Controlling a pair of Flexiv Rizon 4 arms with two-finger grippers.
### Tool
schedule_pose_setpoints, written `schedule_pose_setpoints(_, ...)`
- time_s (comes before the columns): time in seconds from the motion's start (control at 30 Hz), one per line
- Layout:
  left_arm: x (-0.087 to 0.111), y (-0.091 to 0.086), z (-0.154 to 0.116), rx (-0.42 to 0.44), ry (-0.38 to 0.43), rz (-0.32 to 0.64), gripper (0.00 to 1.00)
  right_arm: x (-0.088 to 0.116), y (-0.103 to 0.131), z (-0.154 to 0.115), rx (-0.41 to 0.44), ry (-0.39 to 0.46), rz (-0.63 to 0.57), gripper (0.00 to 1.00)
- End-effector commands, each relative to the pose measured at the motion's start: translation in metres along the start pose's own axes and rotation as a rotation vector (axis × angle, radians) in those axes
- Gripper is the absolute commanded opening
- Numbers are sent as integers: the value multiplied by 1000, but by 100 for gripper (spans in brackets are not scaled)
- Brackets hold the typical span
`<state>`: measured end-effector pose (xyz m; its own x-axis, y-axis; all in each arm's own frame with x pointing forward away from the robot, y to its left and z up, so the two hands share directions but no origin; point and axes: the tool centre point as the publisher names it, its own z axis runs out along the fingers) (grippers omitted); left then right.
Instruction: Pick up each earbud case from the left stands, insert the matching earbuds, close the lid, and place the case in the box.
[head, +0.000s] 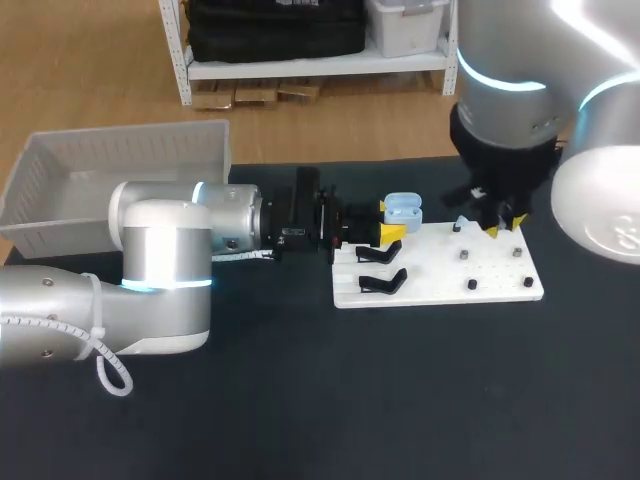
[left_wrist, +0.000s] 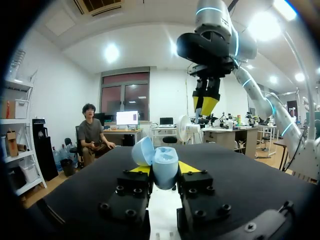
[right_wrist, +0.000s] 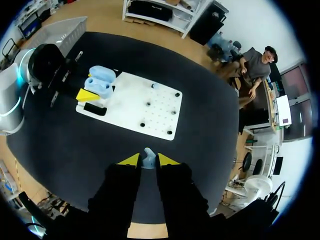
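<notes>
Left gripper (left_wrist: 165, 172) clamps the open case (left_wrist: 161, 161), right gripper (right_wrist: 148, 161) tip-pinches the tiny earbud (right_wrist: 149, 155), so it might slip out.

Open air separates the right gripper (head: 497, 225), closed around an earbud (right_wrist: 149, 157) above the board (head: 500, 285), from the open case (head: 403, 208) clamped in the left gripper (head: 392, 233) at the board's left edge. The left arm (head: 150, 260) lies low across the table (head: 400, 400), barring the straight way between board and box (head: 120, 150). Two black stands (head: 382, 283) crowd the board's left side; low pegs (head: 465, 255) dot its right. Bare tabletop stretches along the board's near side.
</notes>
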<state>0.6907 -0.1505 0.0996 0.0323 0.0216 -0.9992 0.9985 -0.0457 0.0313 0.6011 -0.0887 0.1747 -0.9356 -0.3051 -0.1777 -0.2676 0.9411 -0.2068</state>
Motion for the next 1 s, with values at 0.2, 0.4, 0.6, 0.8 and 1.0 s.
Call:
schedule_pose_setpoints(0.2, 1, 0, 0, -1, -3, 2, 0, 5, -1, 0, -1, -12, 3, 0)
schedule_pose_setpoints(0.4, 1, 0, 0, -1, -3, 2, 0, -25, 25, 0, 44, 47, 172, 0)
schedule_pose_setpoints(0.6, 1, 0, 0, -1, -3, 2, 0, -55, 38, 5, 56, 133, 364, 0)
schedule_pose_setpoints(0.8, 1, 0, 0, -1, -3, 2, 0, -67, 41, 11, 40, 190, 465, 0)
schedule_pose_setpoints(1.0, 1, 0, 0, -1, -3, 2, 0, -67, 41, 11, 40, 190, 465, 0)
